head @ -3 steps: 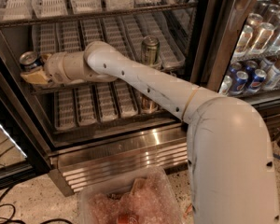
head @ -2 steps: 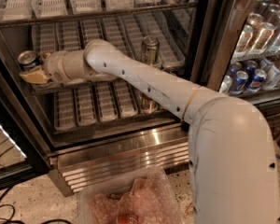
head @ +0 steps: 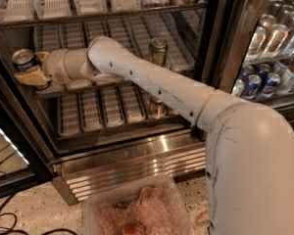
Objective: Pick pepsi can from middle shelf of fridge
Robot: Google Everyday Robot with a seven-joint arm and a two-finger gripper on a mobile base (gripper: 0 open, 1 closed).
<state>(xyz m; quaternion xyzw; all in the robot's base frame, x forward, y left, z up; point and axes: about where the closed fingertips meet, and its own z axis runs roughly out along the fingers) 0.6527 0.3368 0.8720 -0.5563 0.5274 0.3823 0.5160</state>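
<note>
The fridge [head: 132, 161] stands open in front of me, with its ribbed steel base below. My white arm reaches left along the middle shelf [head: 137, 31] and its white slotted trays. My gripper [head: 30, 66] is at the shelf's left front end, near the door frame. Its tan fingers [head: 31, 77] are shut on the pepsi can [head: 23, 59], a small blue can with a silver top. The can is held roughly upright, slightly tilted, at the shelf's front edge.
A taller green-gold can [head: 158, 50] stands on the middle shelf at the right. A brown-gold can [head: 156, 107] stands on the lower shelf. A second cooler with several cans [head: 264, 77] is at the right. A clear plastic bin [head: 137, 210] sits on the floor, cables [head: 5, 222] at the left.
The gripper with the pepsi can has shifted slightly left and outward from the shelf. The other cans have not moved.
</note>
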